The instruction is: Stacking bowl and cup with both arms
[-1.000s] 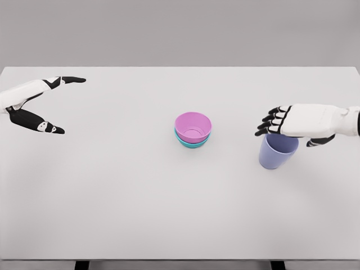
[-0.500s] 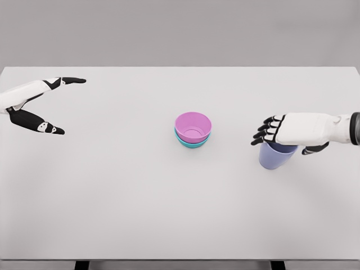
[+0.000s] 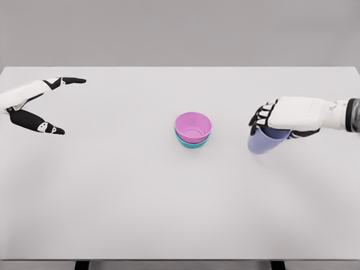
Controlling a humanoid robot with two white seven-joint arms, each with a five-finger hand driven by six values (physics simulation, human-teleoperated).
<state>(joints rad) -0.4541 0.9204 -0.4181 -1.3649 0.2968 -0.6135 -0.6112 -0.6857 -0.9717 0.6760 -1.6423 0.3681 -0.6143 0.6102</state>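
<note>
Right hand [image 3: 281,117] palm down, fingers curled, gripping. Left hand [image 3: 34,104] at left edge, fingers spread.

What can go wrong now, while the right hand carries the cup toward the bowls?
1. The right hand holds the blue cup only from above at its rim, and the cup hangs tilted, so it may slip out.
2. The pink bowl sits nested in the teal bowl; a tilted cup lowered there could strike the rim and push the stack aside.
3. The left hand is open and far off, too far to steady the bowls.
</note>
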